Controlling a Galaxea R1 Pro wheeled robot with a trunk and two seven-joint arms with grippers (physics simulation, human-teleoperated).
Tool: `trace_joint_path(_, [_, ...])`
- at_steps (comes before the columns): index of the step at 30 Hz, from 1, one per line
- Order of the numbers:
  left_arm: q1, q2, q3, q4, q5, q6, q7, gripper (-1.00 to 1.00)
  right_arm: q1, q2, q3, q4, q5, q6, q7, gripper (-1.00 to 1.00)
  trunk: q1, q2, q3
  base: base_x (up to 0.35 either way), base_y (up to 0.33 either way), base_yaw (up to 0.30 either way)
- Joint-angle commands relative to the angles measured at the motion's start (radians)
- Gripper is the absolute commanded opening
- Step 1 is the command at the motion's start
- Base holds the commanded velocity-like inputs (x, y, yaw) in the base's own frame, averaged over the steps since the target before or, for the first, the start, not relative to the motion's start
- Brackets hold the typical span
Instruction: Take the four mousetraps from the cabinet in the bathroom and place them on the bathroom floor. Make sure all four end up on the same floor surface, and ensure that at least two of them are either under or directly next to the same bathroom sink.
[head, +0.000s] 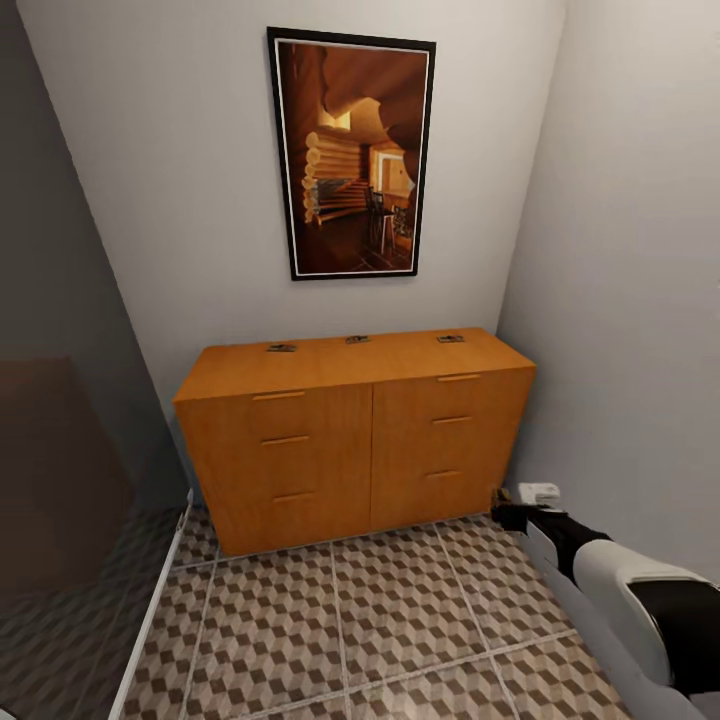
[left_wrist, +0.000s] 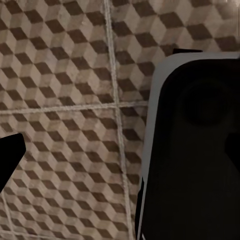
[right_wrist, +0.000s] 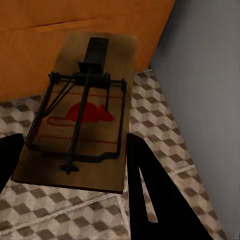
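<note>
The orange-brown cabinet (head: 350, 450) stands against the back wall. Three mousetraps lie along the rear of its top, at the left (head: 281, 348), the middle (head: 357, 340) and the right (head: 450, 339). My right gripper (head: 505, 512) hovers by the cabinet's right front corner, well above the bathroom floor (head: 380, 620). In the right wrist view this gripper (right_wrist: 75, 165) is shut on a mousetrap (right_wrist: 80, 115), a tan board with black wire and a red mouse print, tilted over the tiles in front of the cabinet (right_wrist: 60, 20). My left gripper (left_wrist: 75, 165) is open over cube-patterned floor (left_wrist: 65, 75), holding nothing.
A grey side wall (head: 620, 300) runs close along the right arm. A framed picture (head: 352, 155) hangs above the cabinet. At the left, a pale strip (head: 150, 610) separates a darker shaded floor section (head: 60, 620). My own grey and black body (left_wrist: 195, 150) looms in the left wrist view.
</note>
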Motion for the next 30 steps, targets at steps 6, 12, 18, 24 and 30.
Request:
trace_joint_path(6, [-0.002,-0.018,0.005,-0.029,0.000,-0.006,0.002,1.00,0.156,0.045,0.008,-0.002,-0.012,-0.125,0.003,-1.00,0.000,-0.001,-0.001,0.000,0.000,0.000])
trace_joint_path(12, [-0.002,-0.021,0.008,-0.138,0.002,0.028,0.009,1.00,0.297,0.103,0.008,-0.001,-0.006,-0.267,0.004,-1.00,0.000,-0.001,-0.001,0.000,0.000,0.000])
trace_joint_path(18, [-0.003,-0.025,0.008,-0.396,0.004,0.279,0.011,1.00,0.399,0.129,0.008,0.000,0.004,-0.355,0.047,-1.00,0.000,-0.001,-0.001,0.000,0.000,0.000])
trace_joint_path(24, [-0.003,-0.048,0.008,-0.633,0.003,0.476,0.011,1.00,0.451,0.139,0.008,0.000,0.008,-0.407,0.102,-1.00,0.000,-0.001,-0.001,0.000,0.000,0.000])
trace_joint_path(30, [-0.010,-0.071,0.008,-0.801,0.002,0.589,0.011,1.00,0.478,0.154,0.008,0.000,0.010,-0.444,0.105,-1.00,0.000,-0.001,-0.001,0.000,0.000,0.000])
